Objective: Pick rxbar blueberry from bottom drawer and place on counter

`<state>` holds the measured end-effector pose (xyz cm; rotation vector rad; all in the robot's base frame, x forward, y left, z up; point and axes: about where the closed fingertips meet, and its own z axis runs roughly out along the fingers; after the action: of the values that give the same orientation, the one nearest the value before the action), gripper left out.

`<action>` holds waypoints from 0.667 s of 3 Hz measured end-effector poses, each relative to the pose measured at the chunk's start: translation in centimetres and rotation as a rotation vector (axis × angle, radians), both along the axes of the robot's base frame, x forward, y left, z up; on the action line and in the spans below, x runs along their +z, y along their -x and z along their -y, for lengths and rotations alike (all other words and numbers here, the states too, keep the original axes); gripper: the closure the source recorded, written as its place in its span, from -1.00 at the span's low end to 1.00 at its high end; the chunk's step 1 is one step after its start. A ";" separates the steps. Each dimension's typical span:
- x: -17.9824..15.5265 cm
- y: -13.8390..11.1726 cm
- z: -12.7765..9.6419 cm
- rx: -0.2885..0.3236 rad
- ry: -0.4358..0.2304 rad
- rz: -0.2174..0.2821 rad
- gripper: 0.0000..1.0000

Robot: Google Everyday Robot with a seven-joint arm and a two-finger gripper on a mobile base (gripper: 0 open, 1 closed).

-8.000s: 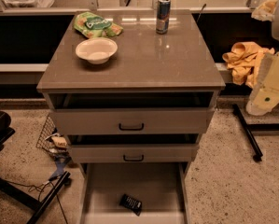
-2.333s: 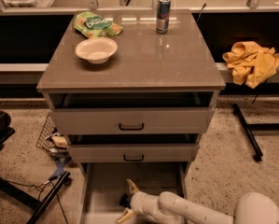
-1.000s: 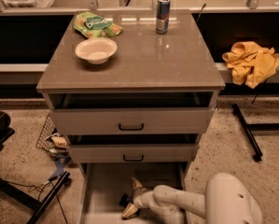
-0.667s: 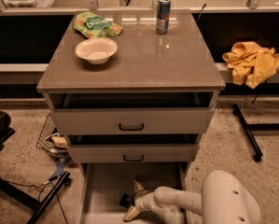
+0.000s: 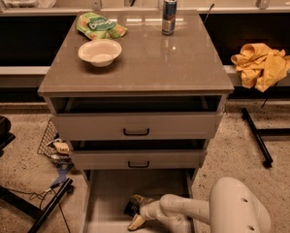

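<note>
The rxbar blueberry (image 5: pixel 130 208), a small dark bar, lies on the floor of the open bottom drawer (image 5: pixel 110 198), near its front middle. My gripper (image 5: pixel 136 210) reaches down into that drawer from the lower right on its white arm (image 5: pixel 183 208). It is open, with one pale finger behind the bar and one in front of it, so the bar sits between them. The counter (image 5: pixel 149 62) is the glossy grey-brown top of the cabinet above.
On the counter stand a white bowl (image 5: pixel 100 52), a green snack bag (image 5: pixel 100 26) and a can (image 5: pixel 169 16). The two upper drawers are partly open. A yellow cloth (image 5: pixel 261 64) lies at right. Black stand legs (image 5: pixel 256 135) and floor clutter (image 5: pixel 57 147) flank the cabinet.
The gripper has come a long way down into the bottom drawer and its fingers now stand closer around the dark bar. The bar has not left the drawer floor.
</note>
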<state>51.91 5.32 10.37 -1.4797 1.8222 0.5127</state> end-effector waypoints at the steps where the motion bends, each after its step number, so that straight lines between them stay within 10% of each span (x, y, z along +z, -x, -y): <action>1: 0.2 0.0 0.0 0.000 0.000 0.000 0.23; 2: 0.3 0.0 0.0 0.000 0.000 0.000 0.71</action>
<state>51.91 5.34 10.70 -1.4798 1.8221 0.5129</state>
